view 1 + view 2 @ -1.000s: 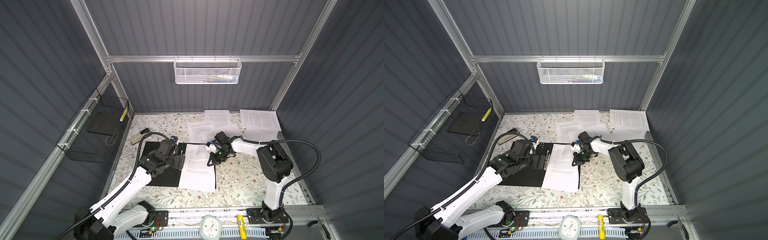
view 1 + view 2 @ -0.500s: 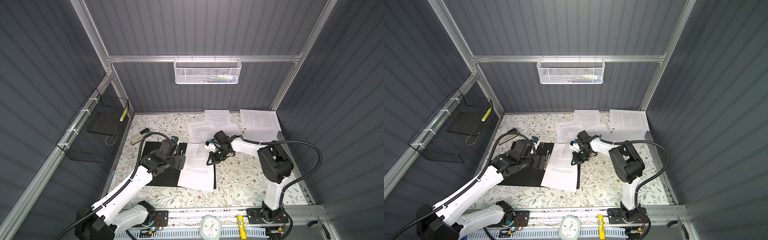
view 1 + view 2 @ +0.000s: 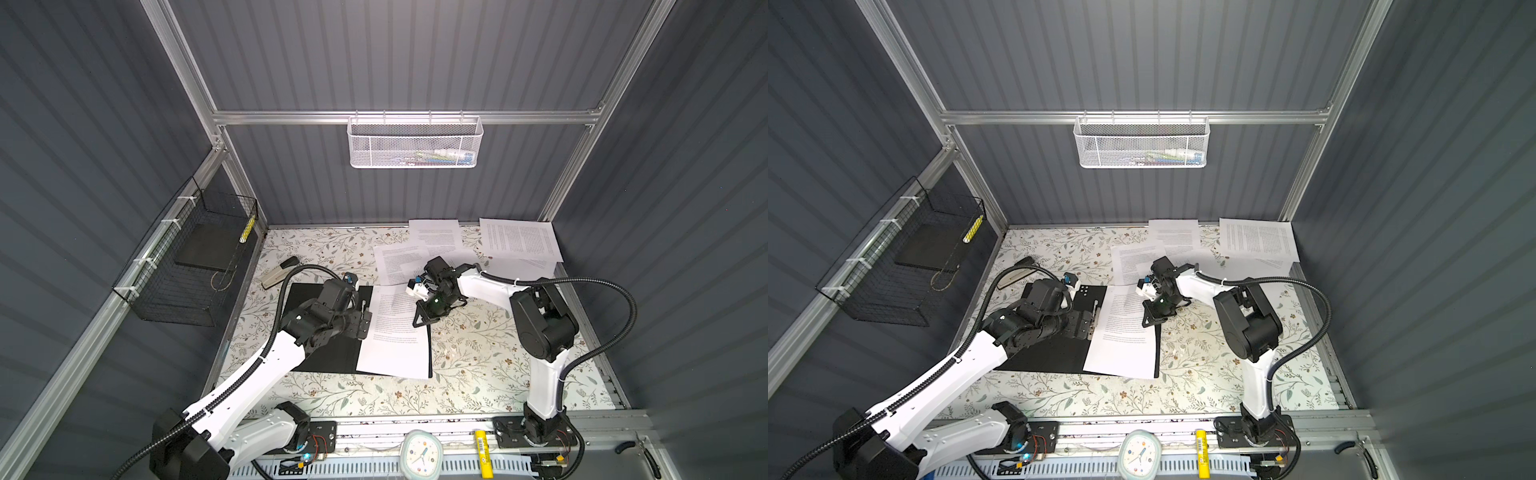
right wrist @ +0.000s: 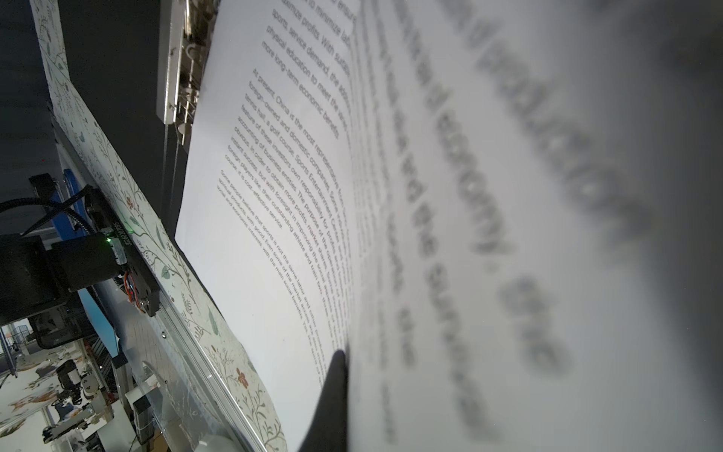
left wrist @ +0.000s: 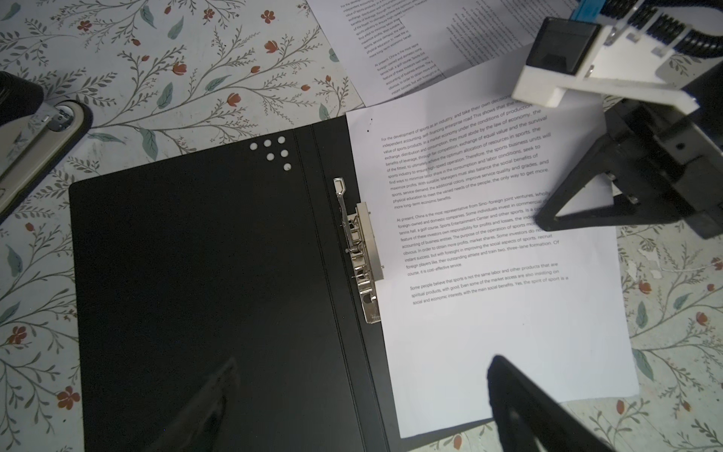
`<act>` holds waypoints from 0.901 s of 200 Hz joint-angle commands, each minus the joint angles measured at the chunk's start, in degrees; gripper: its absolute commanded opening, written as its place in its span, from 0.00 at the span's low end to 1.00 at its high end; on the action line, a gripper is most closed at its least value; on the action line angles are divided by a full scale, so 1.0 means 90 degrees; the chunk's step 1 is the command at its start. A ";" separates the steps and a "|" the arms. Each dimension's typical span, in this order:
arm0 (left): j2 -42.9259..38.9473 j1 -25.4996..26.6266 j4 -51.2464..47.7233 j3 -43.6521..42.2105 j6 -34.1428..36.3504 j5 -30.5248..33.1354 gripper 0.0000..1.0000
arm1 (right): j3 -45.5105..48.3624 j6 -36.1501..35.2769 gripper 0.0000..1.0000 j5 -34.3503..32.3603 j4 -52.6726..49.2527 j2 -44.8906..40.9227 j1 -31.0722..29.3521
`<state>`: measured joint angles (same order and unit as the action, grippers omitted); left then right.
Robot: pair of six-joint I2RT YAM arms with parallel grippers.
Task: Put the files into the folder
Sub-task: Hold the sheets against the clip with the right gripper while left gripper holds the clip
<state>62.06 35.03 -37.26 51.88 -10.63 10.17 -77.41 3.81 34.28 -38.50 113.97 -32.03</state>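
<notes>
The folder (image 3: 324,357) (image 3: 1050,353) (image 5: 195,274) lies open on the table, black inside up, its metal clip (image 5: 362,242) along the spine. One of the files, a printed white sheet (image 3: 395,345) (image 3: 1125,349) (image 5: 489,313) (image 4: 254,195), lies slightly askew on the folder's right half. My right gripper (image 3: 419,322) (image 3: 1145,323) (image 5: 547,219) is shut on that sheet's right edge; one dark finger (image 4: 334,399) shows against the lifted, blurred paper. My left gripper (image 3: 361,322) (image 3: 1084,328) (image 5: 364,403) hovers open over the spine, holding nothing. More files (image 3: 519,243) (image 3: 1258,241) lie loose at the back right.
A stapler (image 3: 278,274) (image 5: 31,148) lies just behind the folder's left corner. A white mesh basket (image 3: 415,145) hangs on the back wall, a black wire basket (image 3: 191,266) on the left wall. A clock (image 3: 422,455) and a yellow marker (image 3: 484,453) sit on the front rail.
The right gripper has crept very slightly left with the sheet's edge. The left arm and the folder have hardly moved.
</notes>
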 commanded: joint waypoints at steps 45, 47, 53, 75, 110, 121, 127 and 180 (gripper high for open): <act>0.0040 -0.0044 -0.0002 -0.0051 0.0115 -0.0167 1.00 | -0.0567 -0.0407 0.00 0.0036 -0.0491 0.0279 -0.0054; 0.0041 -0.0044 -0.0001 -0.0051 0.0112 -0.0167 1.00 | -0.0581 -0.0410 0.00 0.0038 -0.0494 0.0291 -0.0059; 0.0042 -0.0044 -0.0001 -0.0052 0.0109 -0.0164 1.00 | -0.0619 -0.0414 0.00 0.0047 -0.0524 0.0327 -0.0063; 0.0032 -0.0044 -0.0001 -0.0051 0.0117 -0.0169 1.00 | -0.0679 -0.0424 0.00 0.0062 -0.0560 0.0401 -0.0073; 0.0047 -0.0044 0.0008 -0.0040 0.0127 -0.0174 1.00 | -0.0723 -0.0443 0.00 0.0051 -0.0574 0.0454 -0.0081; 0.0049 -0.0044 0.0005 -0.0032 0.0129 -0.0191 1.00 | -0.0740 -0.0443 0.00 0.0029 -0.0587 0.0469 -0.0080; 0.0051 -0.0044 0.0009 -0.0036 0.0134 -0.0201 1.00 | -0.0752 -0.0443 0.00 0.0021 -0.0585 0.0471 -0.0078; 0.0057 -0.0044 0.0009 -0.0051 0.0133 -0.0227 1.00 | -0.0843 -0.0404 0.00 0.0028 -0.0595 0.0539 -0.0082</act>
<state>62.43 35.03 -37.26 51.88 -10.59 9.10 -83.70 0.97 34.30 -42.09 117.49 -32.42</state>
